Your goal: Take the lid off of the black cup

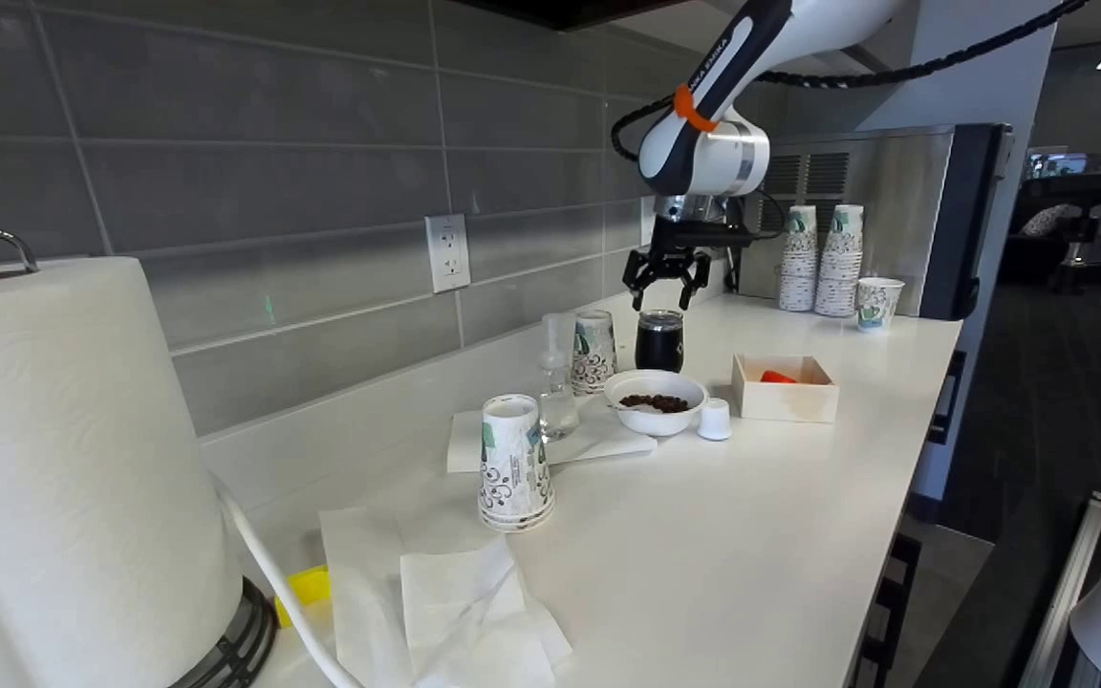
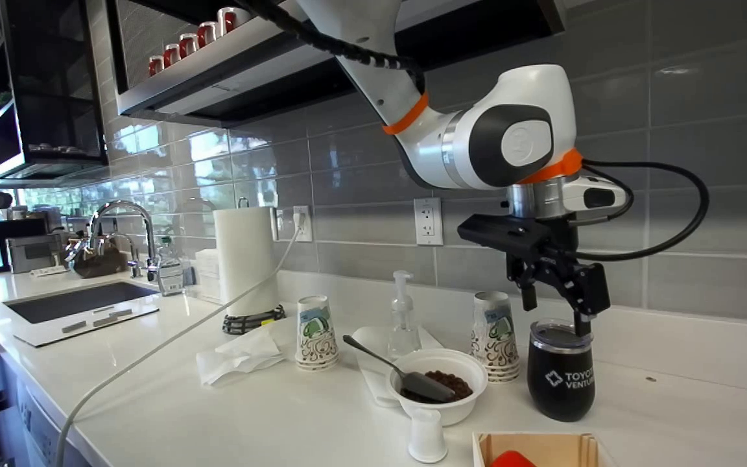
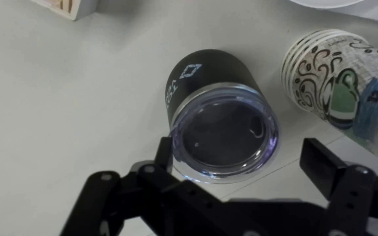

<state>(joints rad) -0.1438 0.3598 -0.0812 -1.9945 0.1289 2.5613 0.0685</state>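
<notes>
While the black cup point(image 2: 561, 389) stands upright on the white counter point(image 1: 761, 535), w/ the lid point(image 3: 223, 134) seated on its rim, the gripper point(image 1: 661, 302) hangs just above it, pointing down. Fingers point(image 3: 322, 167) spread, wide gap. Wrist view: lid is round & see-through, faint purple sheen, dark cup interior showing thru; it lies roughly btwn the fingers, close by one, w/ more room to the other. In an exterior view one fingertip point(image 2: 582, 324) overlaps the lid's edge; contact can't be told. Cup body: black, white lettering + diamond mark, silvery band under lid. Arm point(image 2: 535, 91) overhead, orange bands round it. Just beside cup: patterned paper cups point(image 2: 495, 344), stacked rims down. Near both: white bowl point(image 2: 463, 410) w/ dark brown bits point(image 1: 656, 404), utensil point(image 2: 426, 388) resting in it, handle out over rim. Small white container point(image 1: 715, 420) just beside bowl. Wooden box point(image 1: 787, 403) sits nearer the counter's front edge, red obj. point(image 1: 778, 376) inside, partly hidden. Transparent pump bottle point(image 2: 403, 324) btwn bowl & tiled wall point(image 1: 321, 210); 2nd cup stack point(image 1: 514, 468), also rims down, btwn bottle & paper-towel roll point(image 1: 82, 459). Far end, in an exterior view: taller cup stacks point(image 1: 797, 258) by a metal-sided appliance point(image 1: 904, 210), single cup point(image 1: 878, 304), rim up, next to them.
</notes>
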